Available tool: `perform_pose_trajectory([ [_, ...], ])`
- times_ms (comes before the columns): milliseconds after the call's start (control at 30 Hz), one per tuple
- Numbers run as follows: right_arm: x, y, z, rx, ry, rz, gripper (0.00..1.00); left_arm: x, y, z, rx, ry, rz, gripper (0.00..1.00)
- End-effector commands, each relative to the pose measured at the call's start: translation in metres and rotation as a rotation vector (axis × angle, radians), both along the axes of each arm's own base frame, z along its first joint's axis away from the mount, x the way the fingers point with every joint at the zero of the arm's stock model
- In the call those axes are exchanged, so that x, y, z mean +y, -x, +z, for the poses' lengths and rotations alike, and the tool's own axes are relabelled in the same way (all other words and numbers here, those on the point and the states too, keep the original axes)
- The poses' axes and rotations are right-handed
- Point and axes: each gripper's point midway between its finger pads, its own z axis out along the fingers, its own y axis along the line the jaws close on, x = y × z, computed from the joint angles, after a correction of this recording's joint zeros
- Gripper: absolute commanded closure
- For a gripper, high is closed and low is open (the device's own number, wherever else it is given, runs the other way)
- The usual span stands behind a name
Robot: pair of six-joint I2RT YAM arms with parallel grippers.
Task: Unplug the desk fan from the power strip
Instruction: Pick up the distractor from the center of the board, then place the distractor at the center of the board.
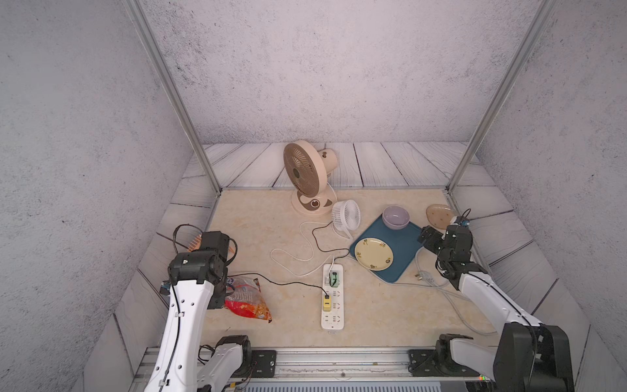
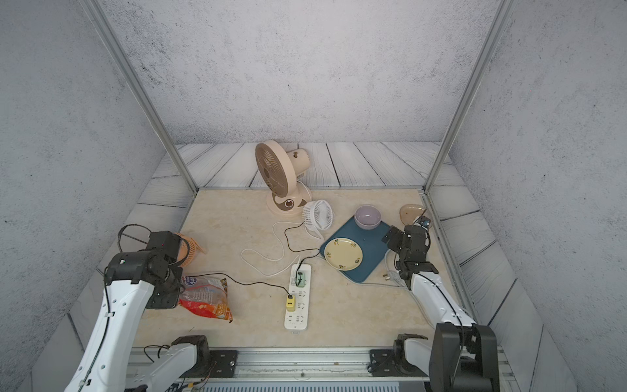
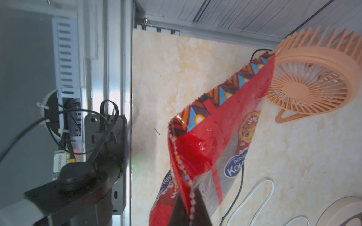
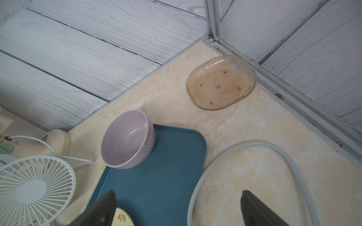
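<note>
The beige desk fan (image 1: 305, 173) (image 2: 276, 169) stands at the back of the table. Its white cord (image 1: 298, 259) loops forward to the far end of the white power strip (image 1: 334, 322) (image 2: 296, 320), which lies at centre front. A green adapter (image 1: 334, 279) and a yellow adapter (image 1: 326, 303) with black leads also sit in the strip. My left gripper (image 3: 190, 211) (image 1: 226, 298) is at the left, shut on the edge of a red snack bag (image 3: 211, 137) (image 1: 247, 298). My right gripper (image 4: 178, 207) (image 1: 425, 234) hangs open over the right edge of the blue tray, holding nothing.
A small white fan (image 1: 346, 213) stands beside the desk fan; an orange fan (image 3: 309, 82) lies at the far left. The blue tray (image 1: 403, 244) carries a lilac bowl (image 1: 396, 217) and a yellow plate (image 1: 373, 254). A glass dish (image 1: 439, 214) sits at back right. The strip's grey cord (image 1: 454, 298) trails right.
</note>
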Motion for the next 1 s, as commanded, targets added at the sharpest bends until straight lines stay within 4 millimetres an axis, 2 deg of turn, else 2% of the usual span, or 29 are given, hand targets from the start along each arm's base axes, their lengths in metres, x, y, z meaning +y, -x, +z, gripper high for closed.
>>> perform_pose_trajectory([
  [0,-0.008,-0.006,0.013,-0.024,0.008,-0.043,0.01,0.025,0.014,0.032,0.067,-0.171,-0.064,1.00],
  [167,-0.009,-0.008,0.014,-0.022,0.008,-0.049,0.01,0.046,-0.004,0.073,0.092,-0.361,-0.224,1.00],
  [267,-0.008,-0.008,0.013,-0.022,0.002,-0.052,0.01,0.051,-0.036,0.101,0.026,-0.474,-0.392,1.00],
  [333,-0.009,-0.009,0.014,-0.022,0.000,-0.057,0.01,0.045,-0.065,0.120,-0.073,-0.533,-0.519,1.00],
  [400,-0.009,-0.010,0.016,-0.025,-0.002,-0.054,0.01,0.031,-0.100,0.143,-0.230,-0.600,-0.668,1.00],
  [533,-0.008,-0.013,0.016,-0.029,-0.011,-0.059,0.01,0.010,-0.143,0.170,-0.437,-0.659,-0.792,1.00],
  [800,-0.005,-0.029,0.013,-0.005,-0.028,-0.043,0.01,-0.036,-0.234,0.197,-0.667,-0.630,-1.038,1.00],
  [867,-0.005,-0.035,0.015,-0.003,-0.029,-0.039,0.01,-0.047,-0.258,0.197,-0.715,-0.607,-1.084,1.00],
  [967,-0.005,-0.039,0.016,0.005,-0.030,-0.040,0.01,-0.059,-0.293,0.188,-0.762,-0.529,-1.117,1.00],
])
